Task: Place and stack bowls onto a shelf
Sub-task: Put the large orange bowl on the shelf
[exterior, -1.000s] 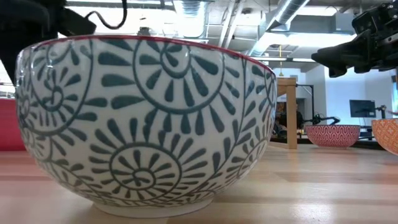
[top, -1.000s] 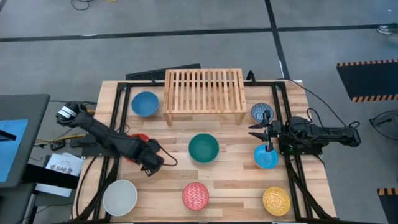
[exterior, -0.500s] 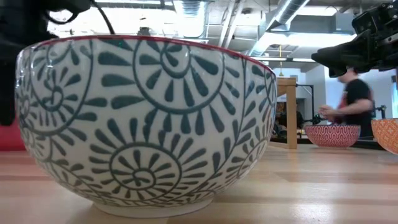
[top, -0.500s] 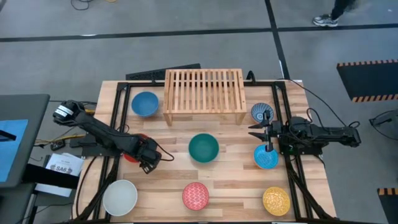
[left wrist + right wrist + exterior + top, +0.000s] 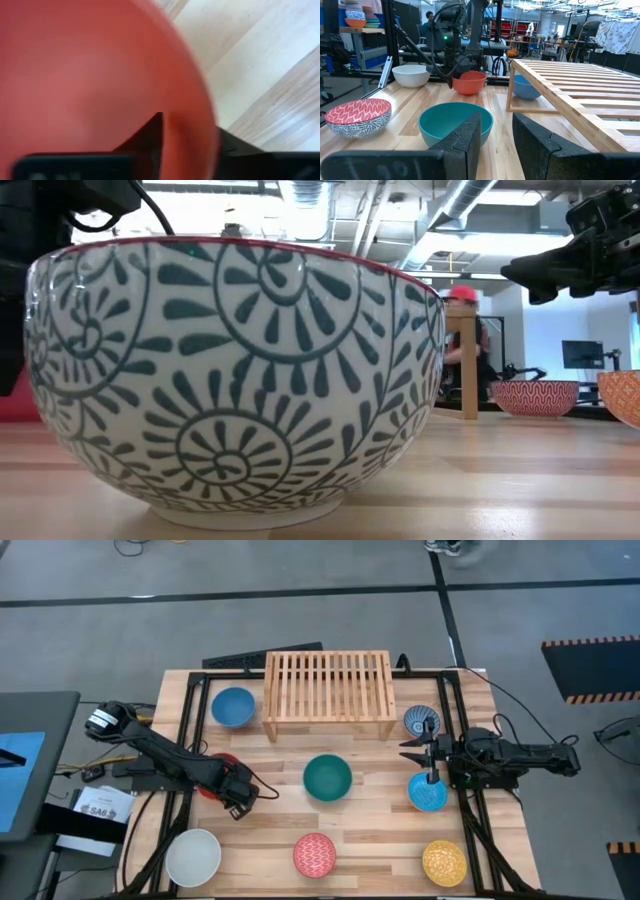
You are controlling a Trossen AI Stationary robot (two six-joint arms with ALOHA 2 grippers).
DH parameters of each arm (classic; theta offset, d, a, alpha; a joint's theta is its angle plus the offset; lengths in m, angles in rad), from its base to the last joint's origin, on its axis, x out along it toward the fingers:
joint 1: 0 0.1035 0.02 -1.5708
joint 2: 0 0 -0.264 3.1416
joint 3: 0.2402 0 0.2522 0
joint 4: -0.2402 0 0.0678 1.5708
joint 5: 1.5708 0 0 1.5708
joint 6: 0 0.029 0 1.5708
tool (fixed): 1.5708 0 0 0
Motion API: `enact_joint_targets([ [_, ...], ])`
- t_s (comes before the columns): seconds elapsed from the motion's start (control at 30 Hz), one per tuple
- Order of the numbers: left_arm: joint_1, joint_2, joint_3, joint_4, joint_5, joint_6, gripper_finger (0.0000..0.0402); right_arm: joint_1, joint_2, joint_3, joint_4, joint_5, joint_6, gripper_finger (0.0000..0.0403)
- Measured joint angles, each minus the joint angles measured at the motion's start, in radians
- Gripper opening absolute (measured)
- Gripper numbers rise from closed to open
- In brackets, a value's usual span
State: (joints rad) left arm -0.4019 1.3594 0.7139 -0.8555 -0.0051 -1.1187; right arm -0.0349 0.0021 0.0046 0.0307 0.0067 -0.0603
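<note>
Left gripper (image 5: pixel 238 802), out past the red bowl (image 5: pixel 222 761) a second ago, now drawn back and down over that bowl near the bench's (image 5: pixel 370 830) left edge. Jaws closing across its rim: one finger (image 5: pixel 150 135) inside the bowl, the other outside; firm hold not certain. Right gripper (image 5: pixel 408 752) unmoved near the right edge, jaws partly open, empty, between the blue-white patterned bowl (image 5: pixel 421 721) and the light blue bowl (image 5: pixel 428 793). Shelf (image 5: pixel 328 688) at the far edge, bare.
</note>
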Motion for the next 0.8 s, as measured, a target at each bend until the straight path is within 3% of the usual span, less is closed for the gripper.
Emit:
enact_joint_targets([
  [0.1,0.000,-0.001,0.001,-0.003,-0.006,0.008,0.0011,0.000,0.000,0.000,0.000,0.000,0.000,0.0138],
  [0.4,0.000,0.000,0.038,-0.025,0.018,0.063,0.0001,0.000,0.000,0.000,0.000,0.000,0.000,0.0138],
  [0.8,0.000,0.000,0.414,-0.434,-0.030,0.268,0.0001,0.000,0.000,0.000,0.000,0.000,0.000,0.0138],
])
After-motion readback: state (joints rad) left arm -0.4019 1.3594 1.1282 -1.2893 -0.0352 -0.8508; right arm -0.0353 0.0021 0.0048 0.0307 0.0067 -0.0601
